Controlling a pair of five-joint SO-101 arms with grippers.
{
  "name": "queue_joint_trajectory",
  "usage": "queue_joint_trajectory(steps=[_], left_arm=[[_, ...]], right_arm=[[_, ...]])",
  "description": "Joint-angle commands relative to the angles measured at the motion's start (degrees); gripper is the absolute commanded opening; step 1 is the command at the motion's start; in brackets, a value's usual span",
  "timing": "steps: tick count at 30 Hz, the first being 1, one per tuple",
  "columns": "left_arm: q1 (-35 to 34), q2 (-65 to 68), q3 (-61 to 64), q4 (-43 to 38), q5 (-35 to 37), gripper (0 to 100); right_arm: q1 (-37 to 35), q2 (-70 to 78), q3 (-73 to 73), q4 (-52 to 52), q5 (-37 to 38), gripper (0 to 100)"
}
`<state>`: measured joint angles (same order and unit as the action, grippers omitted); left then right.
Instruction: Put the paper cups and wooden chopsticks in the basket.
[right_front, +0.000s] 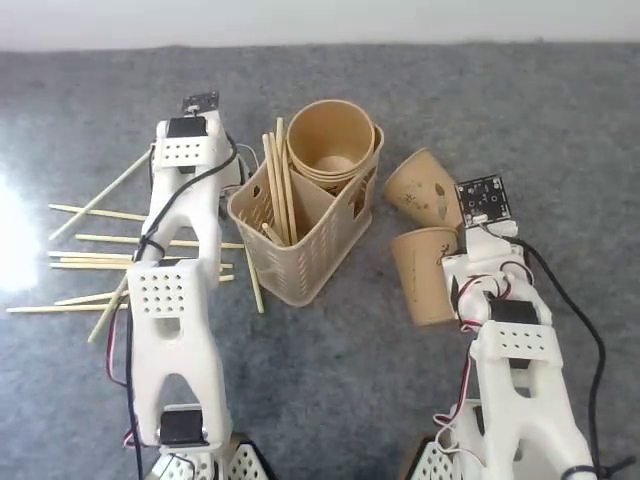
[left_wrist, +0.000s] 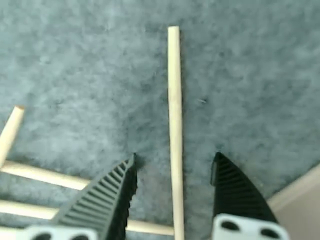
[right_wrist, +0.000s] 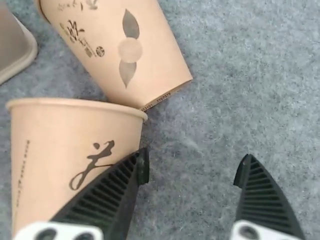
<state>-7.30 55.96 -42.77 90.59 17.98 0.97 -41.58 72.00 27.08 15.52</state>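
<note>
1. High view: the basket (right_front: 300, 268) is standing mid-worktop (right_front: 330, 390). Nested paper cups (right_front: 330, 140) are sitting in one compartment, and a few chopsticks (right_front: 280, 185) are leaning upright in the compartment next to it.
2. Loose chopsticks (right_front: 100, 240) are lying scattered on the left of the basket, some crossing each other and passing under the left arm (right_front: 180, 290).
3. Two more cups are lying on their sides right of the basket, one (right_front: 422, 188) farther back and one (right_front: 428, 272) closer to the right arm (right_front: 510, 350).
4. Left wrist view is adding the grip detail: the left claw (left_wrist: 175, 157) is down at the worktop and closing, its jaws straddling a single chopstick (left_wrist: 174, 100) that is lying flat, apart from both jaws. Other sticks (left_wrist: 35, 172) are running crosswise beside it.
5. Right wrist view: the right claw (right_wrist: 194, 156) is hanging released over bare worktop. One jaw is overlapping the side of the nearer cup (right_wrist: 65, 145); cannot tell if it is touching.
6. That cup's rim is meeting the base edge of the other cup (right_wrist: 125, 50).
7. Print: the nearer cup is carrying a dark brush-stroke figure and the other a leaf-and-circle motif. Small lettering is running along both, too small to make out.
</note>
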Motion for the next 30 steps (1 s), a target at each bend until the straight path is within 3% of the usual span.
queue_joint_trajectory(steps=[1, 7, 23, 30], left_arm=[[1.0, 1.8, -6.5, 3.9, 0.4, 15], [1.2, 6.0, -12.1, 6.5, 0.4, 4], [0.5, 8.3, -17.3, 10.0, -1.9, 1], [-1.5, -2.7, -16.7, 10.1, -2.2, 1]], right_arm=[[-0.9, -1.2, 0.1, -0.8, 0.7, 29.2], [-0.9, -1.2, 0.1, -0.8, 0.7, 29.2], [-0.8, -1.2, 0.1, -0.8, 0.7, 29.2], [-0.8, -1.0, 0.1, -0.8, 0.7, 29.2]])
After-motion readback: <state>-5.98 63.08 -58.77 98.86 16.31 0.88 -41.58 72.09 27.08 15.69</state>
